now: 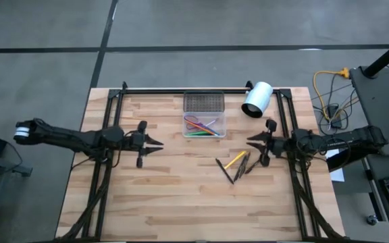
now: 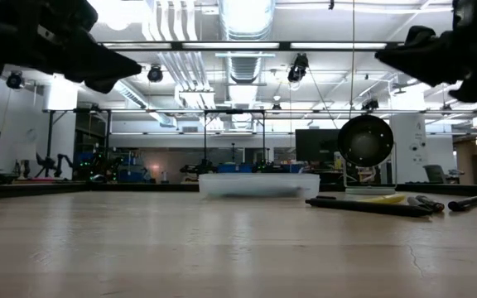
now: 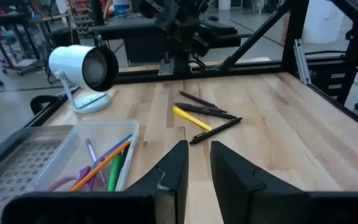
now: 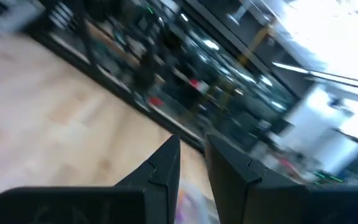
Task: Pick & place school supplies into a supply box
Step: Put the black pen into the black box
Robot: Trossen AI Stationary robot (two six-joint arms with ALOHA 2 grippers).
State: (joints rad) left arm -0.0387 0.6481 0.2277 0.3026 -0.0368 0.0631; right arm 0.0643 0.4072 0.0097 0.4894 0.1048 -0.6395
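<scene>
Hovering, narrow-gapped, empty: right gripper (image 1: 251, 142) near the yellow pencil (image 1: 234, 160) — spread first, then descend squarely; left gripper (image 1: 159, 143) likewise, empty.

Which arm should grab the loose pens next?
Right, probably. The right gripper hovers empty beside the yellow pencil and dark pens; the left gripper sits farther, past the box.

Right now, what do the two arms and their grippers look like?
Both arms are dark, slim, jointed. The left arm has a white band near its outer end. Left gripper and right gripper each end in two black, angular, tapered fingers.
</scene>
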